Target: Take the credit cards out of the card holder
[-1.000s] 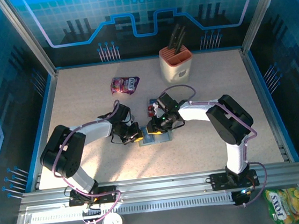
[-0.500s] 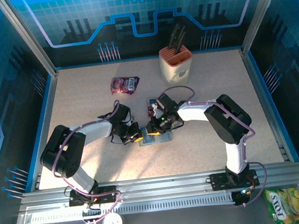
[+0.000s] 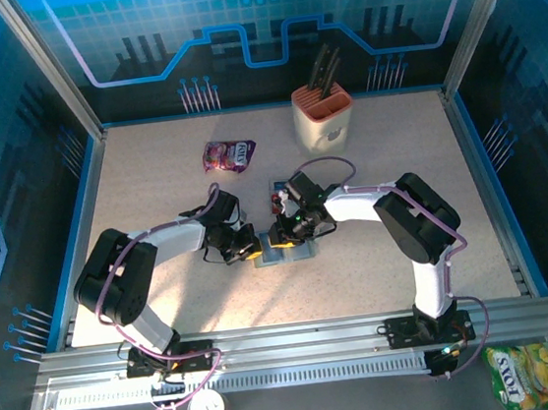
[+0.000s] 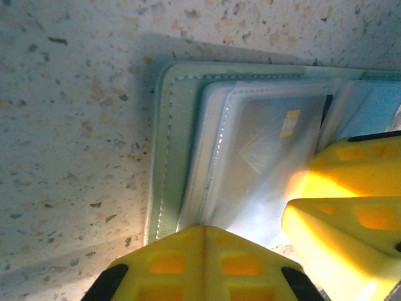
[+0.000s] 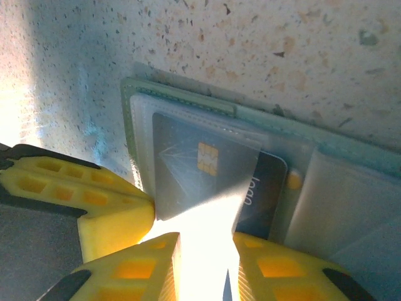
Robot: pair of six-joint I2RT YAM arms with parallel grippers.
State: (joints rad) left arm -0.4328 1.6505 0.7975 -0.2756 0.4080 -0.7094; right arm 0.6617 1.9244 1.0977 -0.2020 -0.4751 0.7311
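The sage-green card holder (image 3: 292,253) lies open on the table between both grippers. My left gripper (image 4: 203,229) is shut, its tips pressed on the holder's green edge (image 4: 168,150). In the right wrist view a grey-blue credit card (image 5: 200,169) with a gold chip sticks out of a clear slot, and a darker blue card (image 5: 266,188) lies under it. My right gripper (image 5: 203,248) stands a narrow gap apart, its fingertips (image 5: 141,266) over the card's near edge; glare hides the contact. A red and a blue card (image 3: 277,195) lie just beyond the holder.
A purple snack pouch (image 3: 228,155) lies at the back left. The beige knife block (image 3: 324,120) stands at the back centre. The right gripper's yellow fingers (image 4: 351,188) crowd the left wrist view's right side.
The right arm has stayed almost still over the holder. The left gripper has stayed pressed on the holder's edge.
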